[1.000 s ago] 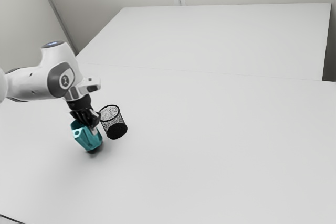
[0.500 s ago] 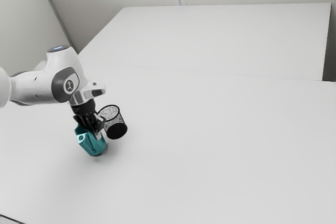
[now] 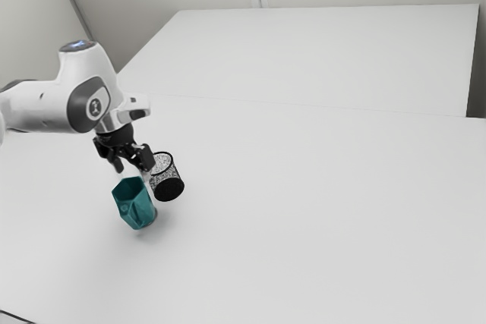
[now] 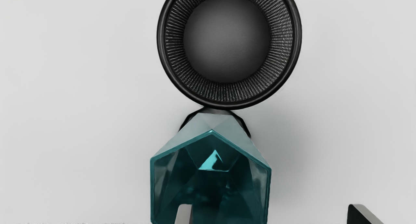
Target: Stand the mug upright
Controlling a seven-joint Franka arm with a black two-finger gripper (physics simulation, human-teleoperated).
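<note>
Currently on one smooth, pale table [image 3: 319,210]: one teal mug [image 3: 139,212], glossy and faceted, with an angular rim, mouth facing up, toward the exterior view's left. Just beside it: one round black holder [image 3: 169,174], with textured mesh walls and a solid dark base. Near the mug's mouth: one black tool [image 3: 131,171], released, with two fingers spread well apart, gripping nothing. In the wrist view, one fingertip across part of the mouth, the other out past the mug's side.
</note>
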